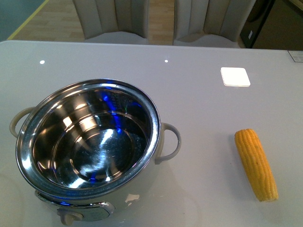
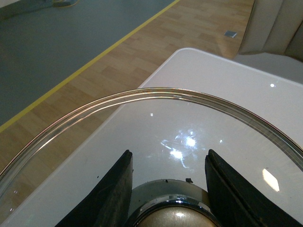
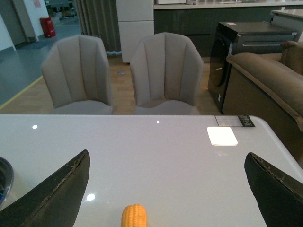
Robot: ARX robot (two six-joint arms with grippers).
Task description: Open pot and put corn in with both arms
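**Lid off, corn pick pending**

Left gripper (image 2: pixel 168 156) is clamped on the knob (image 2: pixel 177 218) of the glass lid (image 2: pixel 189 123). The lid is held clear so the pot (image 1: pixel 90 146) is kept open; the bowl is seen empty. Corn (image 1: pixel 255 164) is lying on the table (image 1: pixel 199 118), well right of the pot. Right gripper (image 3: pixel 166 155) is spread wide but held level and still, not yet lined up for a grasp.

Two beige chairs (image 3: pixel 165 71) behind white table (image 1: pixel 199 118)
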